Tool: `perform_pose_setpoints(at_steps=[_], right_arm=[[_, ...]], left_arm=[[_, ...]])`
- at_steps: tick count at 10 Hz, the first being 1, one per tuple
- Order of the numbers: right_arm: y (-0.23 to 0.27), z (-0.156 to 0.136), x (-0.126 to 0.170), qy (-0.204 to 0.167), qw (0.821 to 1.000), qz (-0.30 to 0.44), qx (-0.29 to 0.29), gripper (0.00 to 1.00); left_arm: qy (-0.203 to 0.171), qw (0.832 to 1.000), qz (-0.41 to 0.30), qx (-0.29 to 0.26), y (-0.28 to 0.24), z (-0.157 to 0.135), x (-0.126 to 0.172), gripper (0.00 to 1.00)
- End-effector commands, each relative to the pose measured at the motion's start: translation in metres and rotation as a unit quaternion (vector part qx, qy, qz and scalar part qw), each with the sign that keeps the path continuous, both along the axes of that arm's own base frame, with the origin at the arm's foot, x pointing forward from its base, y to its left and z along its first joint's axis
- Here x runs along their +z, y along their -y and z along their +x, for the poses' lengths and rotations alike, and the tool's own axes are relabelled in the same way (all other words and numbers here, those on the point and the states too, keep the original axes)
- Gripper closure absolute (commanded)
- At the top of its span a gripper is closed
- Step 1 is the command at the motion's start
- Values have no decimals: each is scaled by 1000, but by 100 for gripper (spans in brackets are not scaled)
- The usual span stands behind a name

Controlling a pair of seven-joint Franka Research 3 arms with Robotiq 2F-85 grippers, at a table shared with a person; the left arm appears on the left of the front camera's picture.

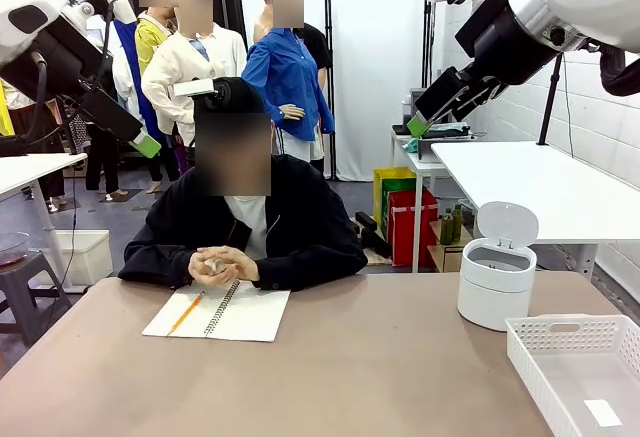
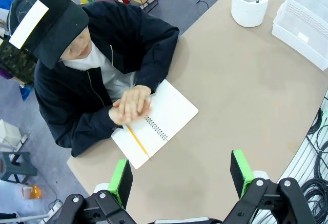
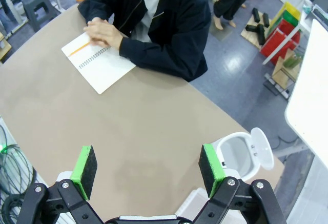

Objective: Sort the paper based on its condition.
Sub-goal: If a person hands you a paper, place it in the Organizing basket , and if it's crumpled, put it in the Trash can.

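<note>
Green pads (image 2: pixel 121 180) are being held wide apart on the left gripper (image 2: pixel 179 160), raised above the left side of the table (image 1: pixel 380 357). At the white notebook (image 1: pixel 240 315), what looks like a paper wad (image 1: pixel 213 267) is being enclosed in the person's clasped hands (image 1: pixel 228 262). Farther right, the right gripper (image 3: pixel 147 149) is being held aloft with pads likewise spread, above the open white bin (image 1: pixel 495 292) and basket (image 1: pixel 590 377).

White notebook (image 1: pixel 225 313), orange pencil (image 1: pixel 186 312), tan table (image 1: pixel 380 367)

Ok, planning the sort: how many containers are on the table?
2: the round white bin, lid up, far right; the white perforated basket, near right corner. None seem hidden.
</note>
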State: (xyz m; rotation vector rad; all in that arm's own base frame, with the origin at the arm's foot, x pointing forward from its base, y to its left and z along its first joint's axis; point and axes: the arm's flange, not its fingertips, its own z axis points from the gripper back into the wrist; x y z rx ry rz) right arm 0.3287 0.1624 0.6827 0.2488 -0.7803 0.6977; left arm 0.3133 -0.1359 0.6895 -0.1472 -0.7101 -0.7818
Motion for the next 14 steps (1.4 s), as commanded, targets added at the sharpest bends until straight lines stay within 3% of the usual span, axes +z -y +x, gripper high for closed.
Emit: perform_pose_setpoints(at_steps=[1, 14], right_arm=[[0, 0, 0, 0, 1000, 0, 0, 0], [0, 0, 0, 0, 1000, 0, 0, 0]], left_arm=[[-2, 1000, 0, 0, -1, 0, 0, 0], [-2, 1000, 0, 0, -1, 0, 0, 0]])
